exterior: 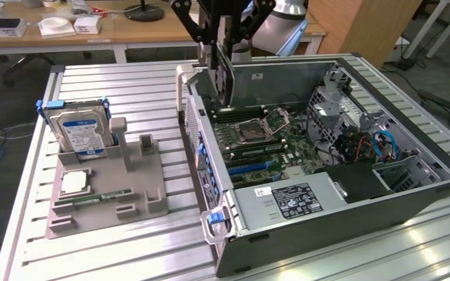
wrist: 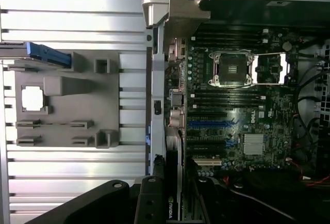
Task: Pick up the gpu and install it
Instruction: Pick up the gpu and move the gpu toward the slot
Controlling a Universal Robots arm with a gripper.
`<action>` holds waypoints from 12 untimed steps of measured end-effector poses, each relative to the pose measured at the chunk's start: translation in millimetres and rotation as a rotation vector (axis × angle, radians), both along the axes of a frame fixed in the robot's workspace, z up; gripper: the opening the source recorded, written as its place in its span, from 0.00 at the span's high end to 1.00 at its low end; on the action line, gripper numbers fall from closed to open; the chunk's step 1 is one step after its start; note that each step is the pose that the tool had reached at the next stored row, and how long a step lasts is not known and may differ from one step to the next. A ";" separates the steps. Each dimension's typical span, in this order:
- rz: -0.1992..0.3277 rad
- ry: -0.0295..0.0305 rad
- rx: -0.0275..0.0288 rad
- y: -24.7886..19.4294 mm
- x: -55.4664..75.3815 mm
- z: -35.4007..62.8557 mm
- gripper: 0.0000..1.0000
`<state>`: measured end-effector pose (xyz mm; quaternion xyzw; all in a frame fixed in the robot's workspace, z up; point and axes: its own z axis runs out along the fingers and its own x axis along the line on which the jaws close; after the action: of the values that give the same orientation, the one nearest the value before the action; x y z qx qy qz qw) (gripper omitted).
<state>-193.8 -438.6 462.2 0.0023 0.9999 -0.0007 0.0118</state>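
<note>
The gpu is a thin dark card hanging upright, edge-on, over the far corner of the open computer case, at the wall nearest the grey fixture. My gripper is shut on its upper part, well above the motherboard. In the wrist view the gpu runs as a narrow dark strip with a green logo, between my dark fingers. It hangs just inside the case wall, near the expansion slots.
A grey fixture on the slatted table at the exterior view's left holds an upright hard drive, a processor chip and a green memory stick. The case holds a power supply and cables.
</note>
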 end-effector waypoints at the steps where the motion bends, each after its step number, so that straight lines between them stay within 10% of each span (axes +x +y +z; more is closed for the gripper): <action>1: 0.000 -0.0001 0.0001 0.0 1.6 -0.1 0.74; 12: 0.000 0.0000 0.0000 0.0 16.7 -1.0 0.74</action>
<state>-177.0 -438.6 461.1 0.0023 0.9999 -0.0007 0.0119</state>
